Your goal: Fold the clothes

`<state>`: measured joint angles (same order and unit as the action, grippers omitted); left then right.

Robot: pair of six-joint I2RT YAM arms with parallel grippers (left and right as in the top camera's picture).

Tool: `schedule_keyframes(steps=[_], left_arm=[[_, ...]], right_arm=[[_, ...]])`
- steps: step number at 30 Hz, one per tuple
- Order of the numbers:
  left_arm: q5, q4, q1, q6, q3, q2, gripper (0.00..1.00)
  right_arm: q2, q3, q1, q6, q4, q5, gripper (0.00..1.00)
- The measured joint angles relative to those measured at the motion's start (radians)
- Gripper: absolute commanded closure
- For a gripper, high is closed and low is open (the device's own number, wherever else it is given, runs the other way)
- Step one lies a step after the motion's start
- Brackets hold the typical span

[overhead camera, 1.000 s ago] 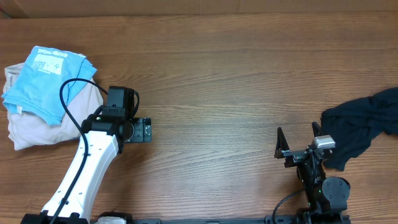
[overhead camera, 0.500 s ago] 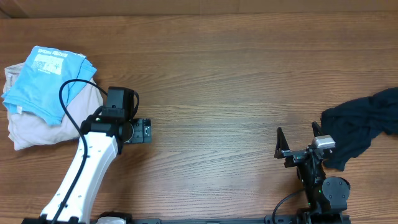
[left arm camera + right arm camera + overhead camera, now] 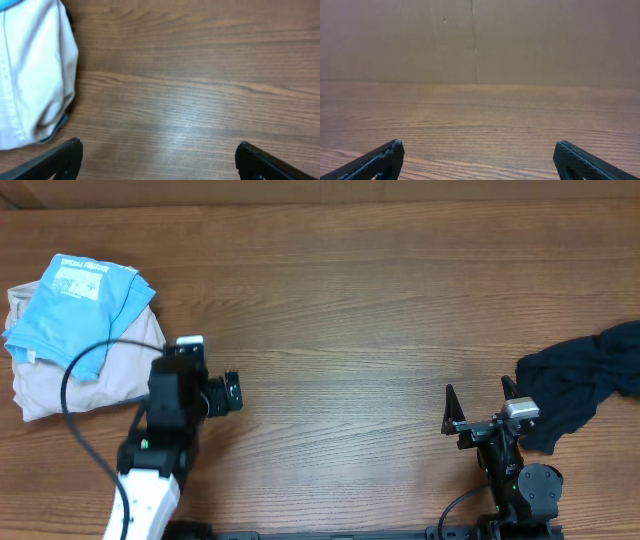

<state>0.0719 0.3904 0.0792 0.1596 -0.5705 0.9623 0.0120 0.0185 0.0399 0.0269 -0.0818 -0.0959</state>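
When we look down from above, the light blue T-shirt [image 3: 80,305] lies on top of the beige shorts [image 3: 50,390] at the left end of the table [image 3: 360,300]. Our left claw [image 3: 236,391] sits near these two, on their right side, and does not touch them. Its two fingers are spread wide and hold nothing. In the left wrist view the shorts bulge in at the left, off to the side of the fingers, and the wood between the fingers is bare. A thin black cable [image 3: 68,380] loops over the shorts. The black garment [image 3: 580,380] lies crumpled at the right end of the table, well apart from the T-shirt and shorts. Our right claw [image 3: 477,388] is just beside its left edge, and they do not touch. This claw is spread wide too and holds nothing. In the right wrist view we see bare wood in front of the fingers and a brown wall [image 3: 480,40] behind it.
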Motion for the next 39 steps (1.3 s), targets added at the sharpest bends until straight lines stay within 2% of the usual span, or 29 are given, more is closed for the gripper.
schedule_keyframes(steps=[7,19,27,36,39], left_arm=[[-0.061,-0.298,-0.016,0.003,0.260,-0.208,0.00],[-0.060,-0.640,-0.016,0.007,0.529,-0.517,0.00],[-0.039,-0.614,-0.016,-0.009,0.562,-0.677,0.00],[-0.031,-0.335,-0.019,-0.029,0.562,-0.848,0.00],[-0.039,-0.313,-0.035,-0.063,0.562,-0.903,0.00]], right_arm=[[0.000,0.000,0.000,0.000,0.000,0.000,0.00],[0.000,0.000,0.000,0.000,0.000,0.000,0.00],[0.000,0.000,0.000,0.000,0.000,0.000,0.00],[0.000,0.000,0.000,0.000,0.000,0.000,0.00],[0.000,0.000,0.000,0.000,0.000,0.000,0.00]])
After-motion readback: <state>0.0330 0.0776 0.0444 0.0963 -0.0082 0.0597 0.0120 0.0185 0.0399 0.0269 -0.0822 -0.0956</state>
